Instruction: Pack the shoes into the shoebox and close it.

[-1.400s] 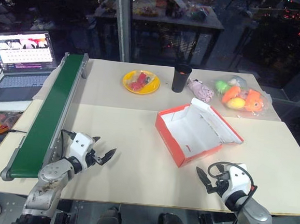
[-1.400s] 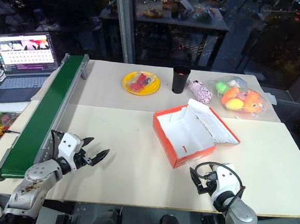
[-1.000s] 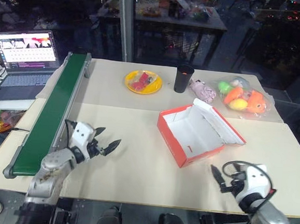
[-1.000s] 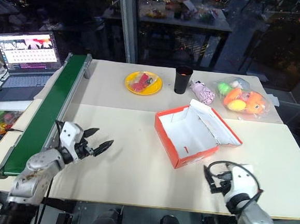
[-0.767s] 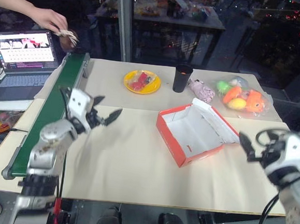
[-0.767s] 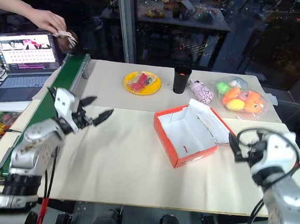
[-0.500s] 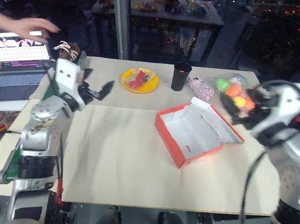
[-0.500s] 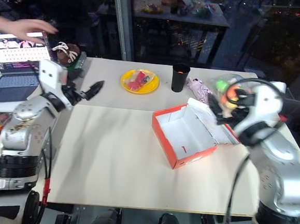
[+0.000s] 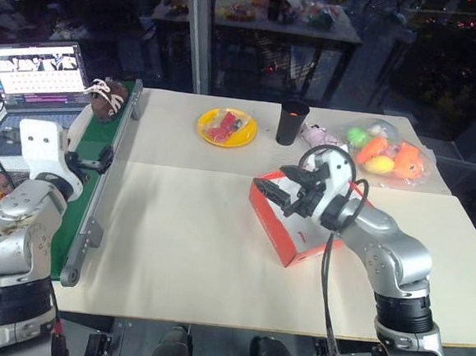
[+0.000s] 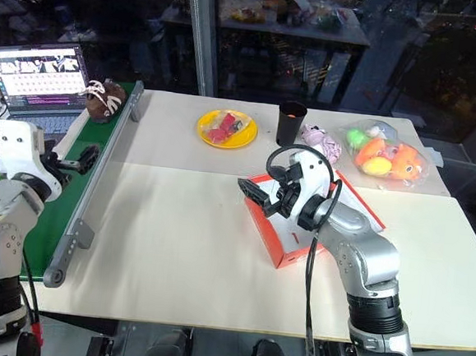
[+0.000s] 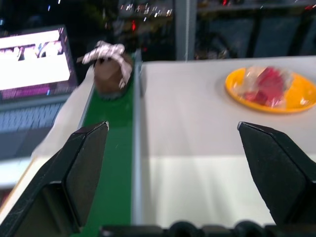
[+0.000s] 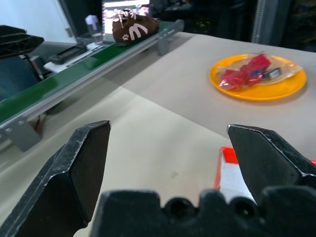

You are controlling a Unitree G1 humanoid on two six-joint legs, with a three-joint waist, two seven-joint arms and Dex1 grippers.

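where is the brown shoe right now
In the head views the brown shoe sits at the far end of the green conveyor belt on the robot's left, beside the laptop.

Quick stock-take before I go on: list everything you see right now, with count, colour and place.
shoe: one, dark brown with white laces, far end of the conveyor belt
conveyor belt: one, green, left edge of the table
shoebox: one, red-orange, white inside, lid open, table centre-right
plate: one, yellow, holding red items, far side of the table
cup: one, black, right of the plate
pink item: one, right of the cup
bag of toys: one, clear, orange, yellow and green contents, far right
laptop: one, screen lit, left of the belt
left gripper: open, over the belt
right gripper: open, over the shoebox's near-left corner
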